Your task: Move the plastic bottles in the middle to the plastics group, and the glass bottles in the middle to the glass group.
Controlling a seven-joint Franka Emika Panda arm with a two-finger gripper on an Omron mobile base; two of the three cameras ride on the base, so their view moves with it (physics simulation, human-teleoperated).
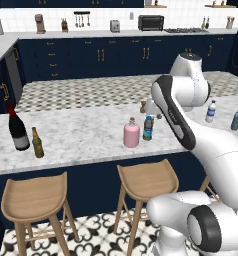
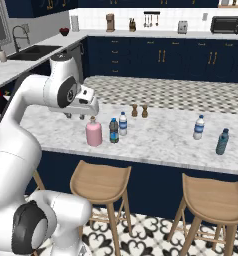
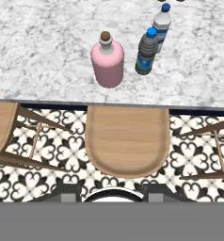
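Nearest you, the wooden stool (image 3: 127, 140) sits at lower centre of the hand view, below the marble counter's (image 3: 43, 52) edge. Your gripper's fingertips (image 3: 71, 194) barely show at the bottom, so you cannot tell by sight how far apart they are, and nothing sits between them. Left to right in the left base view: wine bottle (image 1: 17, 129), beer bottle (image 1: 37, 143), pink glass bottle (image 1: 131, 133) at centre, dark-topped plastic bottle (image 1: 148, 128) just beside it, then clear water bottle (image 1: 210, 111) and teal bottle (image 1: 236, 119) at right.
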